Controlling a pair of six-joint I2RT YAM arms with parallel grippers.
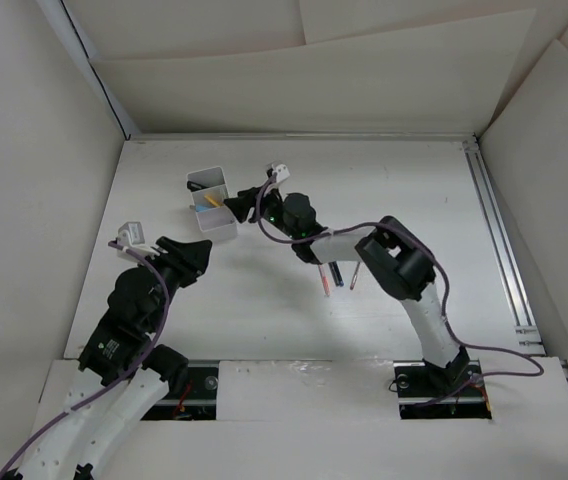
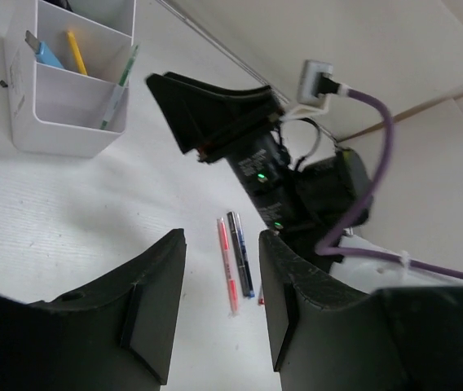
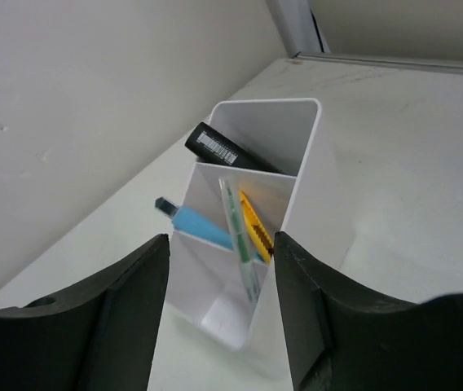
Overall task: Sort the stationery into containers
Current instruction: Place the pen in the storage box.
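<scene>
The white three-compartment box (image 1: 207, 181) stands at the back left of the table. In the right wrist view, the box (image 3: 323, 204) holds a black highlighter (image 3: 230, 150) in its far compartment. Its middle compartment holds a blue item (image 3: 203, 228) and a yellow item (image 3: 254, 225), and its near one a clear green pen (image 3: 244, 248). My right gripper (image 1: 236, 205) is open and empty, close to the box's right side. My left gripper (image 1: 201, 251) is open and empty, below the box. A red pen (image 1: 324, 279), a dark blue pen (image 1: 337, 272) and another red pen (image 1: 356, 273) lie mid-table beneath the right arm. The first two also show in the left wrist view (image 2: 228, 265).
White walls enclose the table on the left, back and right. A metal rail (image 1: 499, 240) runs along the right edge. The right arm (image 1: 399, 262) and its purple cable stretch over the pens. The arm bases stand at the near edge.
</scene>
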